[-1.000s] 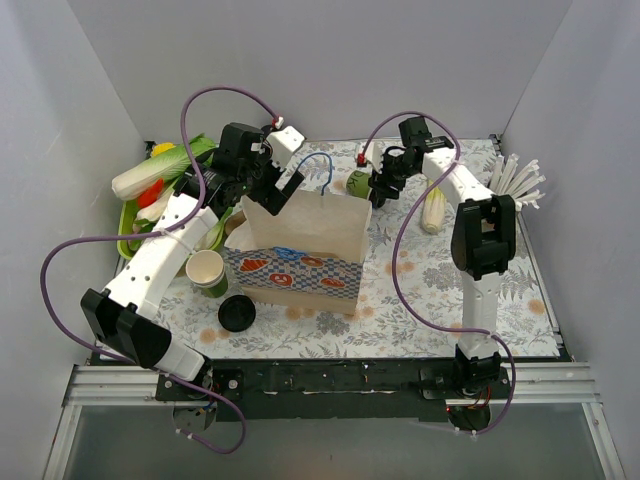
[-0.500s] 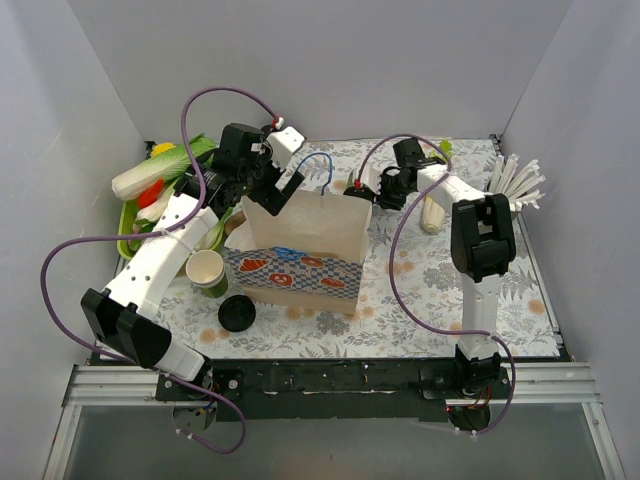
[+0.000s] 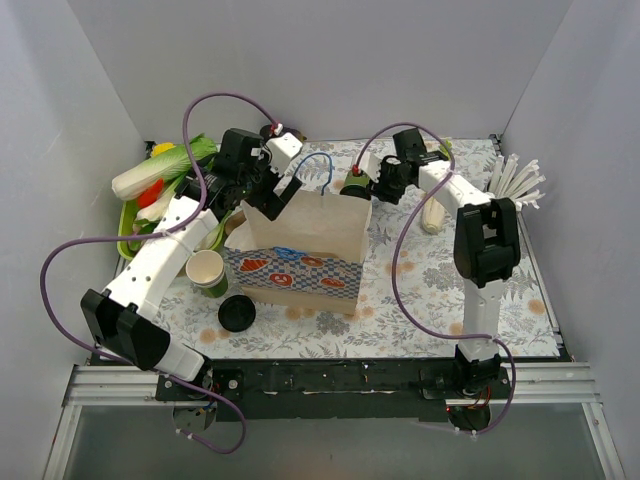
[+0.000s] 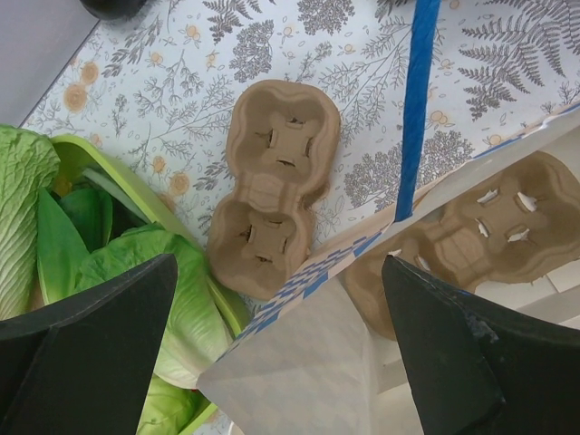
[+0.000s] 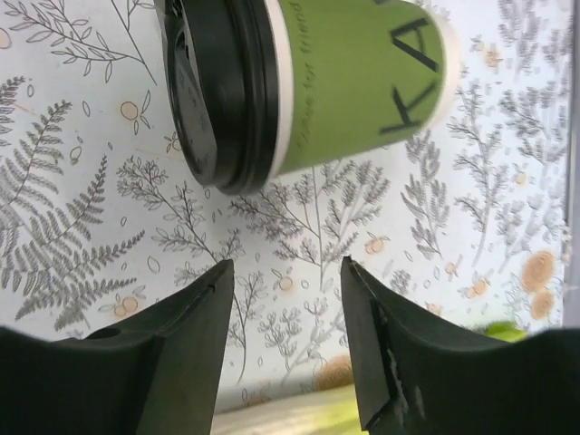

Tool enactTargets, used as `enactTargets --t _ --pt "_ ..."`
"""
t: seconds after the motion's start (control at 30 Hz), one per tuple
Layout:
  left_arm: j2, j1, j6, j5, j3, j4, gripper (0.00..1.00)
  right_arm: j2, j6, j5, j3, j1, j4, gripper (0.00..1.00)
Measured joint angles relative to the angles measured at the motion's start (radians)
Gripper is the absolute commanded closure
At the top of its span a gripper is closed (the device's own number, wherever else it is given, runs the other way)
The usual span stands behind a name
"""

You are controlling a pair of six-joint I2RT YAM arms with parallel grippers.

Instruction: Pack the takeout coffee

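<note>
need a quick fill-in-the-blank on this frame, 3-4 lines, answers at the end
1. The takeout coffee wears a ___ lid.
2. It sits beyond the right gripper, not ___ its fingers.
3. One cup carrier lies on the tablecloth; another sits ___ the paper bag.
4. The left gripper is fully ___.
Missing words: black; between; inside; open.

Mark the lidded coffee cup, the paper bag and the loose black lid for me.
lidded coffee cup (image 5: 362,82), right wrist view, on its green side wall.
paper bag (image 3: 310,228), top view, on its plain tan panel.
loose black lid (image 3: 237,314), top view, on its centre.
</note>
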Motion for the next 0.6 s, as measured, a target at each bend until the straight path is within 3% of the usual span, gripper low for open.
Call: enactTargets --t 0.17,0.6 --pt "-0.012 0.000 0.003 0.000 -0.016 -0.005 0.02 -0.091 0.035 -0.082 0.001 -0.022 -0.020 0.28" --pt "-0.013 0.000 0.004 -0.004 -0.002 -0.023 0.02 0.004 0.126 -0.256 0.097 0.034 0.018 0.30"
